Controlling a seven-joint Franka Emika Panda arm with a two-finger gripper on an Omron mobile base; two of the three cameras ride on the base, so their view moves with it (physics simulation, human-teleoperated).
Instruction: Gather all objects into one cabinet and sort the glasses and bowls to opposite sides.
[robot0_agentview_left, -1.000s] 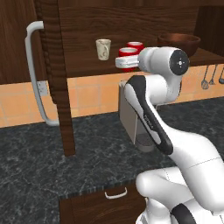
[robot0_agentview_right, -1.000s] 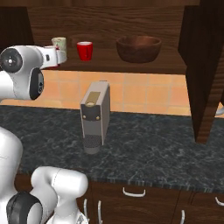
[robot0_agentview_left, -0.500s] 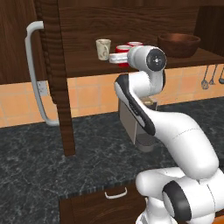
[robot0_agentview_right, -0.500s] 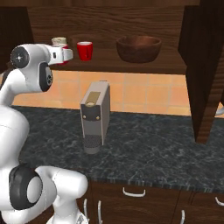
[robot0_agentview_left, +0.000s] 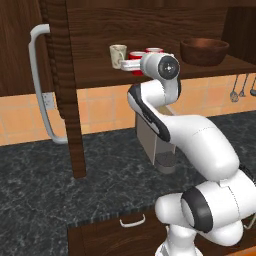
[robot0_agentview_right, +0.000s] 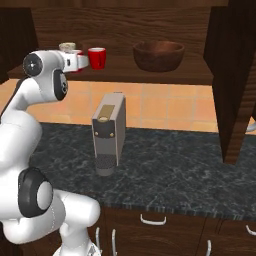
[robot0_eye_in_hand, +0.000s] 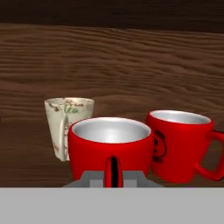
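On the shelf of the open dark wood cabinet (robot0_agentview_left: 100, 76) stand the cream tumbler (robot0_eye_in_hand: 65, 122), the red handled mug (robot0_eye_in_hand: 181, 142) and, far right, the wide dark brown bowl (robot0_agentview_left: 204, 50). My gripper (robot0_eye_in_hand: 113, 171) reaches onto the shelf and is shut on the handle of the plain red cup (robot0_eye_in_hand: 111, 146). That cup sits just in front of the tumbler, with the mug close on its right. From the right base, the gripper (robot0_agentview_right: 82, 61) is level with the mug (robot0_agentview_right: 97, 57), left of the bowl (robot0_agentview_right: 158, 54). The cabinet's door stands open with its white bar handle (robot0_agentview_left: 42, 85).
A grey coffee machine (robot0_agentview_left: 155, 145) stands on the black stone counter (robot0_agentview_left: 60, 190) below the shelf. The right cabinet door (robot0_agentview_right: 235, 75) hangs open. Utensils (robot0_agentview_left: 240, 87) hang on the tiled wall. Drawers with white handles (robot0_agentview_right: 152, 219) lie under the counter.
The arm has stretched further into the cabinet, carrying the plain red cup deeper onto the shelf, closer to the tumbler and the mug.
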